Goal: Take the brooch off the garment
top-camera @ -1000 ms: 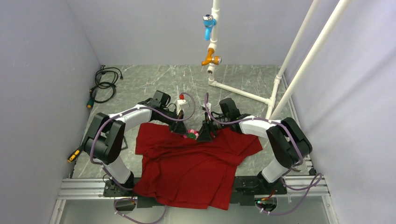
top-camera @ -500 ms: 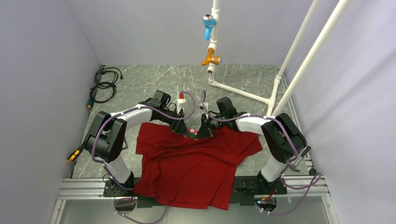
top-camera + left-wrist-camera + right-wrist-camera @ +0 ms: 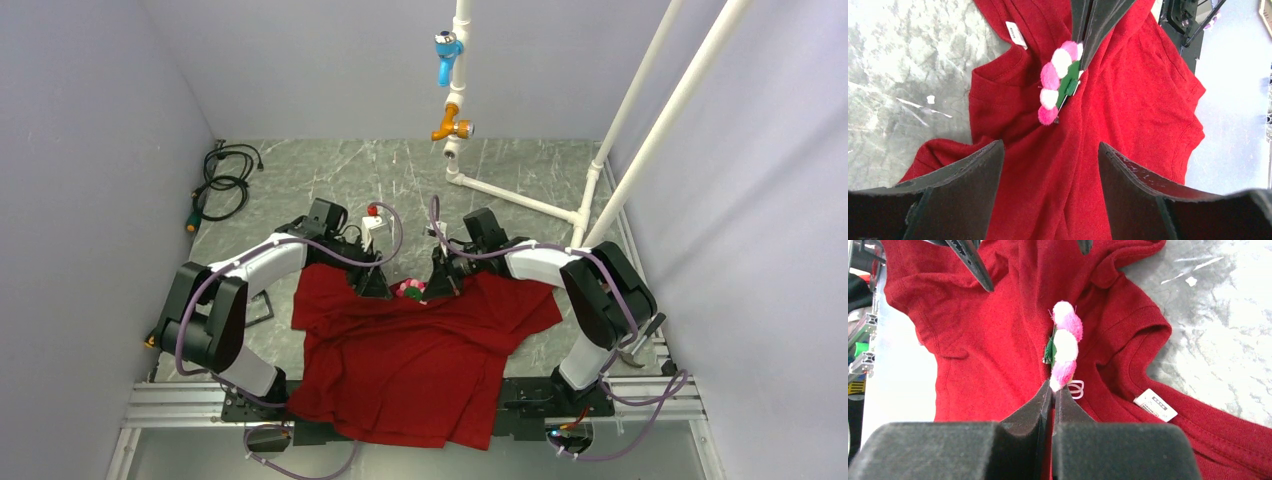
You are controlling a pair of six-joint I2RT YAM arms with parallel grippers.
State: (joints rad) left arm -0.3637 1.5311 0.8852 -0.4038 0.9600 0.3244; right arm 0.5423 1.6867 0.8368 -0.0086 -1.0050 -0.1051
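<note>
The garment point(image 3: 410, 360) is a red T-shirt spread on the table, its white collar label point(image 3: 1155, 404) facing up. The brooch point(image 3: 409, 290), a row of pink and white pompoms on a green backing, sits near the collar. My right gripper point(image 3: 1053, 388) is shut on the brooch's point(image 3: 1064, 347) near end, pinching the lowest pompom. My left gripper point(image 3: 1049, 146) hangs open just left of the brooch point(image 3: 1060, 82), over bare red cloth, with nothing between its fingers point(image 3: 965, 185). In the top view the left gripper point(image 3: 368, 280) and right gripper point(image 3: 428, 288) flank the brooch.
White PVC pipes rise at the back right, carrying a blue tap point(image 3: 447, 52) and an orange tap point(image 3: 452, 126). A coiled black cable point(image 3: 225, 175) lies at the back left. An orange-handled tool point(image 3: 157, 333) rests by the left arm. Grey walls close in on all sides.
The right gripper has closed on the brooch's end. The left gripper has opened and drawn back to the left, away from the brooch.
</note>
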